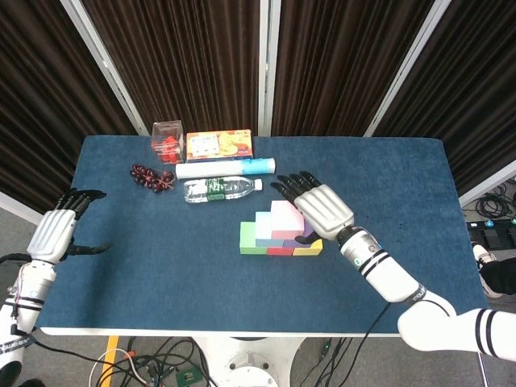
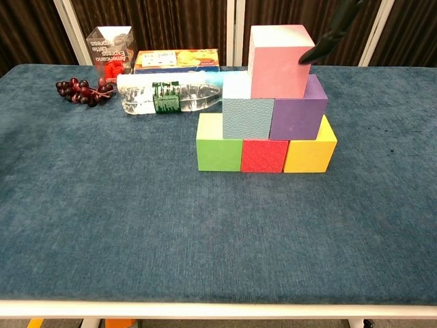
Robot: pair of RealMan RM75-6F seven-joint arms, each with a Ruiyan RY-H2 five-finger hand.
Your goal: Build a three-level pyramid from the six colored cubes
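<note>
We judged the matte pink cube [image 2: 277,60], topping the pyramid mid-tabletop, light, rigid, best gripped by opposite faces; right hand [image 1: 320,203] hovered released, left hand [image 1: 56,230] idle, empty.

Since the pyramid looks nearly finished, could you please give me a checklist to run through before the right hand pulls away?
1. Bottom row of green cube, red cube and yellow cube side by side: ok.
2. Light blue cube and purple cube seated on that row: ok.
3. Pink cube centred on the middle level: ok, it sits about evenly across the two cubes.
4. Right hand free of the pink cube: cannot tell, a fingertip is at its edge.
5. Left hand away from the stack: ok.
</note>
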